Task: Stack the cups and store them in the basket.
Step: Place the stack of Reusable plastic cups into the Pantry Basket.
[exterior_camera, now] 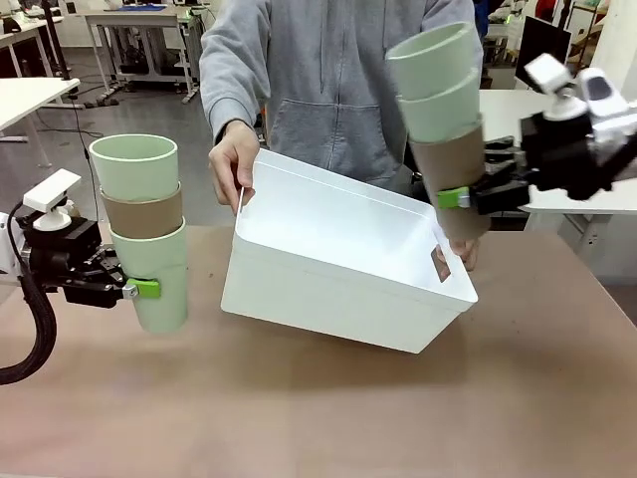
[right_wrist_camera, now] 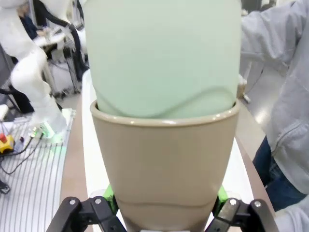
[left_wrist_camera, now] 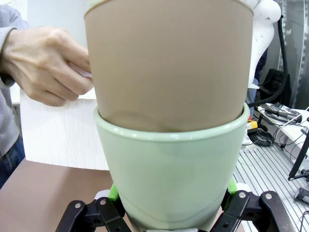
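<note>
Above the brown surface (exterior_camera: 318,428) a person tilts the white basket (exterior_camera: 328,299) mid-frame; left pincer (exterior_camera: 145,290) at centre left and right pincer (exterior_camera: 456,199) at upper right each clamp three stacked cups (exterior_camera: 136,214); lowering them in should keep clear of the person's hands (exterior_camera: 235,159).

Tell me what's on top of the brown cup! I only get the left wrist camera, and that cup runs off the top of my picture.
Observer: Another mint cup, the top green cup, sits in it. So the left gripper, clamped on the bottom green cup, carries three.
Operator: Does the other arm have cups too?
Observer: Yes. The right gripper is shut on a tan cup with two green cups nested in it, held tilted near the basket's right end.
Operator: Is anything in the white box yet?
Observer: No, the basket is empty, and the person tips its opening toward the robot.
</note>
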`<state>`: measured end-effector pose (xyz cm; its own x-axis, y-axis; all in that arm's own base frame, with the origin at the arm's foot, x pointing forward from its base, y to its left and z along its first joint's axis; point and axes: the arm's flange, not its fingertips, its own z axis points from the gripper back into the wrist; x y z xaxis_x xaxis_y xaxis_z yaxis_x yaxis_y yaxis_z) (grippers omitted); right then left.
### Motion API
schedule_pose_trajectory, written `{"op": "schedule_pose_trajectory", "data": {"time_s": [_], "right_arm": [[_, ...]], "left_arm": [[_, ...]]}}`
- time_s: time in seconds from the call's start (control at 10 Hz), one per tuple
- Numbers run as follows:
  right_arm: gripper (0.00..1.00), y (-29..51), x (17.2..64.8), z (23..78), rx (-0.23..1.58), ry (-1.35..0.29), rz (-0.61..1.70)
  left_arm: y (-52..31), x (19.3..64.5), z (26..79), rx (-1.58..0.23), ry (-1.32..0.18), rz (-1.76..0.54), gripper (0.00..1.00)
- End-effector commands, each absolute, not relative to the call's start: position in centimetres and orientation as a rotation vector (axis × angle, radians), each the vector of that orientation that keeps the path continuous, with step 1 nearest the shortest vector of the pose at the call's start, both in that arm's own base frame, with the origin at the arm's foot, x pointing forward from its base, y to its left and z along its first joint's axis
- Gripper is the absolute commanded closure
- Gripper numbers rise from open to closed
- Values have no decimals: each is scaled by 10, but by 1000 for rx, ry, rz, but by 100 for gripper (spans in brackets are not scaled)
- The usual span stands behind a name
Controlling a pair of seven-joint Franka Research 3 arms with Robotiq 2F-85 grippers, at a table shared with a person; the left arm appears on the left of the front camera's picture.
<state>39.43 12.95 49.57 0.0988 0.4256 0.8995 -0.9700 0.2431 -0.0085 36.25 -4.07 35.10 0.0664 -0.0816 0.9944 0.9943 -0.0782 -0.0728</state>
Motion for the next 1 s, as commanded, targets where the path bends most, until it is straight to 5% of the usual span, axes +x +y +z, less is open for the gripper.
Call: {"op": "schedule_pose_trajectory", "data": {"time_s": [0.0,0.9], "right_arm": [[16,166,421,496,645,-846,1187],[16,260,443,407,377,-634,1279]], "left_arm": [[-39,362,354,-1241,-1077,-1258,13],[-39,362,354,-1241,-1077,-1258,13]]}}
